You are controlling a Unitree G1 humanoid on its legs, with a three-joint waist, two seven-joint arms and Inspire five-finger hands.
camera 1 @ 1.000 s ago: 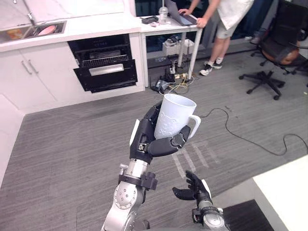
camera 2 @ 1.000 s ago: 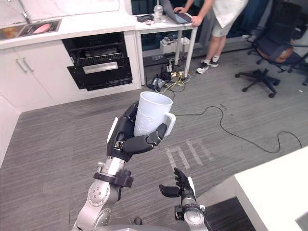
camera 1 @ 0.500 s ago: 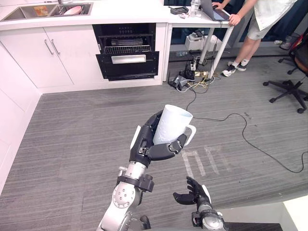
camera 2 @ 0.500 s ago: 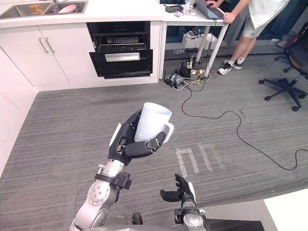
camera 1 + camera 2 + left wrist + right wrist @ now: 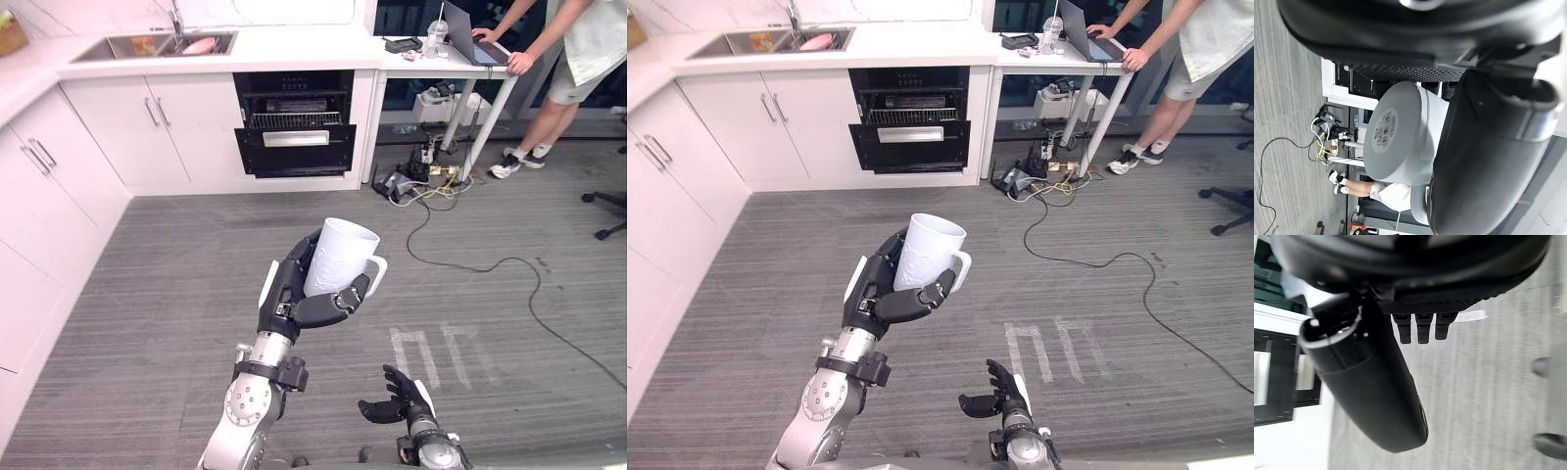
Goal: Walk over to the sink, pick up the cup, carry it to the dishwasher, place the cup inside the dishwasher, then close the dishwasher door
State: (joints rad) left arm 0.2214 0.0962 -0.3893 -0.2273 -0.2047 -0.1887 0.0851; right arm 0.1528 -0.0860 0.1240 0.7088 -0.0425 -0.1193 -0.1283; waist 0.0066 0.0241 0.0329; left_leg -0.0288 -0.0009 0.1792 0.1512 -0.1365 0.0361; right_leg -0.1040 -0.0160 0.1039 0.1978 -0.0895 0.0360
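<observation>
My left hand [image 5: 294, 294] is raised in front of me, shut on a white cup [image 5: 339, 258] held upright, handle to the right. The left wrist view shows the cup's base [image 5: 1387, 132] with a label, my thumb [image 5: 1484, 156] wrapped beside it. The dishwasher [image 5: 297, 122] stands across the floor under the white counter, its dark door partly open with a rack visible. The sink [image 5: 157, 45] sits in the counter to its left, holding a pink item. My right hand [image 5: 397, 403] hangs low near the bottom edge, fingers relaxed, holding nothing.
White cabinets [image 5: 39, 196] run along the left wall. A white desk [image 5: 460, 69] with a laptop stands right of the dishwasher, a person [image 5: 578, 59] at it. Cables and a power strip [image 5: 421, 181] lie on the grey floor below the desk; one cable [image 5: 509, 284] trails right.
The camera has swung: dishwasher and sink now sit more central, left cabinets have come into view, the office chair has mostly left. The cup stays in my left hand.
</observation>
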